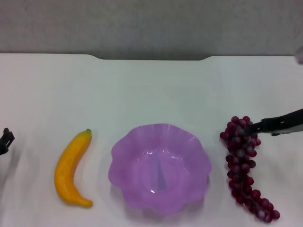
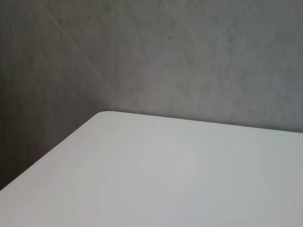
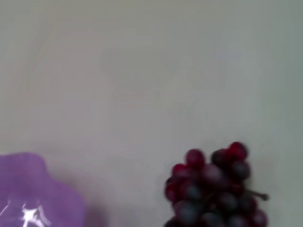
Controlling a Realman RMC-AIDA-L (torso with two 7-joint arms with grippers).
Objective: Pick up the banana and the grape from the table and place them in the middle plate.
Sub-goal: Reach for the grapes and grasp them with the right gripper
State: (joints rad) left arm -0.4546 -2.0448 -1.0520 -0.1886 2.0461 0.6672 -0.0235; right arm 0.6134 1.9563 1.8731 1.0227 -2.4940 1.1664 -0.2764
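The yellow banana (image 1: 70,169) lies on the white table (image 1: 151,90), left of the purple scalloped plate (image 1: 160,165), which holds nothing. The dark red grape bunch (image 1: 245,165) lies right of the plate. My right gripper (image 1: 259,126) reaches in from the right edge, and its dark tip is at the far end of the bunch. The right wrist view shows the end of the bunch (image 3: 213,194) and part of the plate's rim (image 3: 33,198). My left gripper (image 1: 5,139) just shows at the left edge, well left of the banana.
The table's notched far edge (image 1: 151,57) meets a grey wall. The left wrist view shows only a rounded table corner (image 2: 109,116) and the wall.
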